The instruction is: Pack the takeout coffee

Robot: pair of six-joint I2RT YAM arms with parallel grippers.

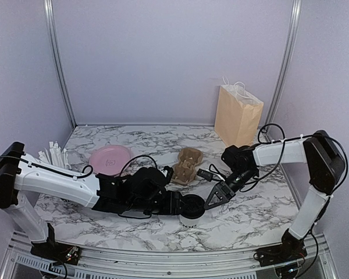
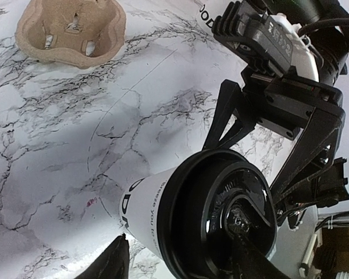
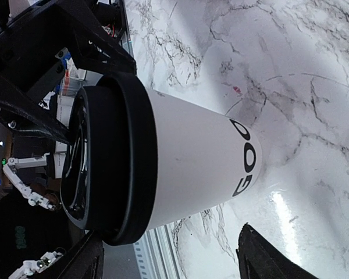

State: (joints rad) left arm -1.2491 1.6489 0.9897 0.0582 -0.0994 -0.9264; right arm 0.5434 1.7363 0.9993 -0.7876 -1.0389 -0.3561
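Lower centre of the overhead frame, a takeout coffee (image 1: 191,215) stands on the desk (image 1: 267,203) between both hands. The left hand (image 1: 181,204) straddles it, though I cannot tell whether it is grasping. The right hand (image 1: 214,199) hangs released at the lid. Crowded so, fingers could clash, or a lopsided squeeze could tip the cup or pop the lid. Count: two hands, two coffees (the second coffee (image 1: 205,173) seems half-hidden behind), one pulp tray (image 1: 188,165), one pink plate (image 1: 110,158), one straw cup (image 1: 57,156), one paper bag (image 1: 237,116)
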